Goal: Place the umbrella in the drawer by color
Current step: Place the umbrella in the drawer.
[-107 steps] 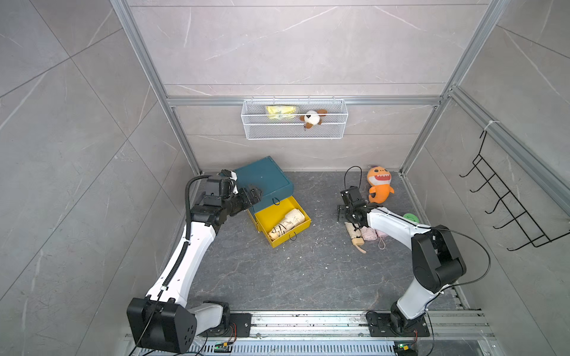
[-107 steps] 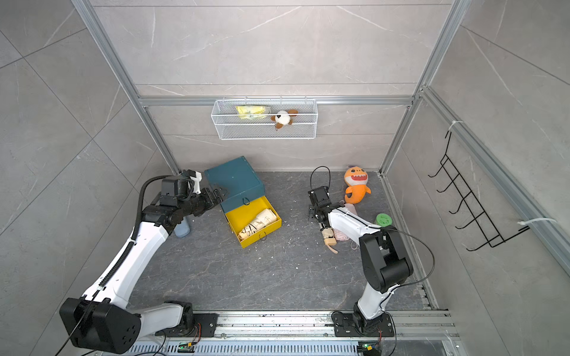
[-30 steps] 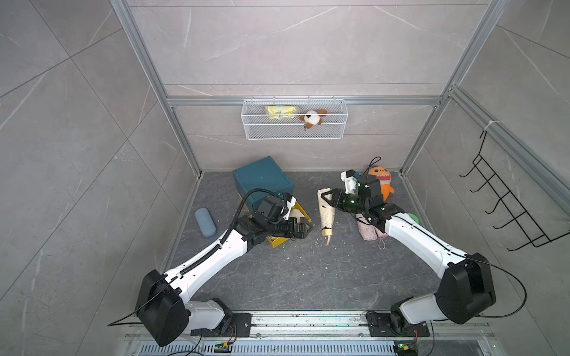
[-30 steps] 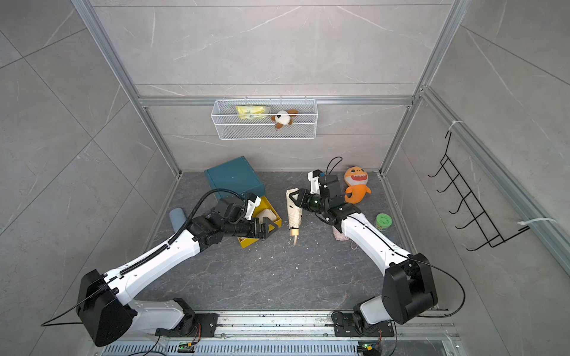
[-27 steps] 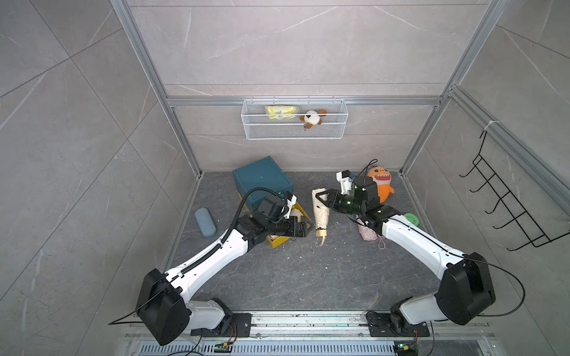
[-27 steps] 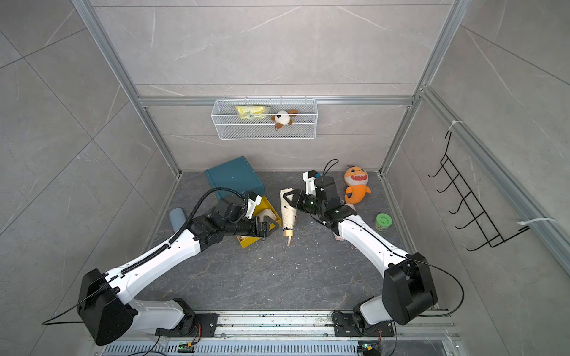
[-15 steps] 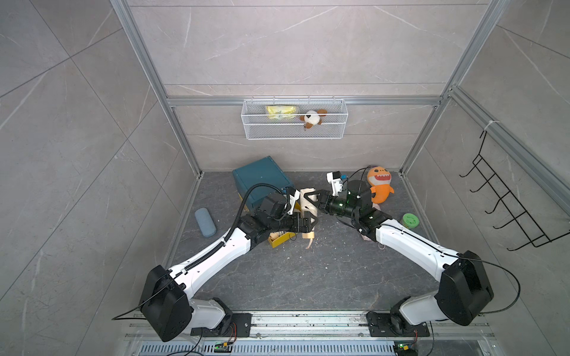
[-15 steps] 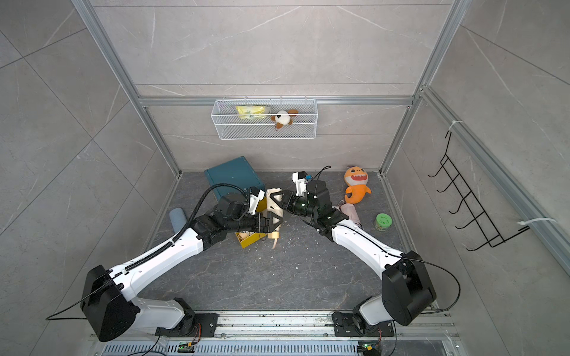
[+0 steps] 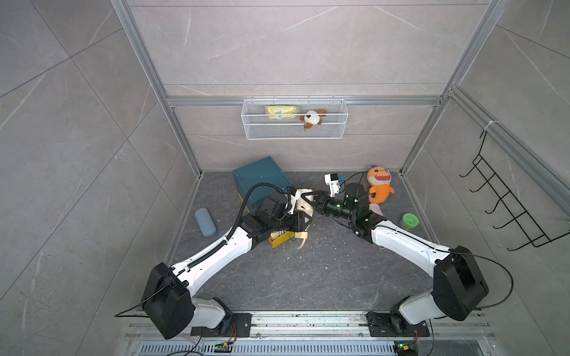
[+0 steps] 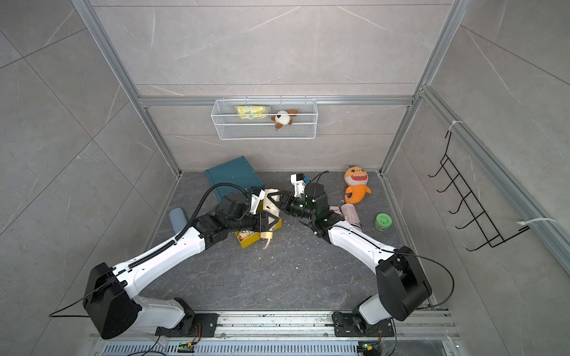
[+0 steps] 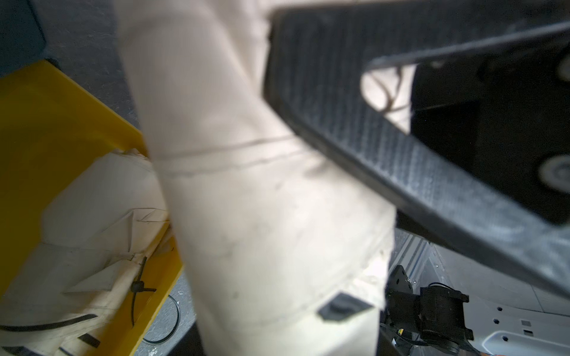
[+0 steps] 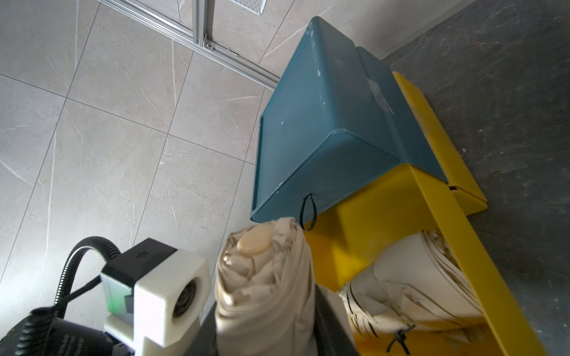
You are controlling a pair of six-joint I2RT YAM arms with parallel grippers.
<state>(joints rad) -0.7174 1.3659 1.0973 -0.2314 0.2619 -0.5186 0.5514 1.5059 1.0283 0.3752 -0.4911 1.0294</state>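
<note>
**Colleague:** Where is the umbrella, and who has it?

**Me:** The cream umbrella hangs tilted above the yellow drawer. The drawer stands pulled out from the teal cabinet, near the back edge of the floor. My right hand is clamped round the umbrella near its cap end. My left hand sits at its lower half. One of its pads lies against the fabric, but the other is hidden, so I cannot tell whether it grips.

**Colleague:** What could go wrong from here?

**Me:** I judge three risks. If my right hand lets go before the left has a firm hold, the umbrella drops and may glance off the drawer rim onto the floor. If both hands pull at once, the loose fabric can slip, or the arms strain against each other. And a second cream umbrella already lies in the drawer, so this one may ride on top and stop the drawer closing. A pink umbrella lies on the floor beside my right arm.
</note>
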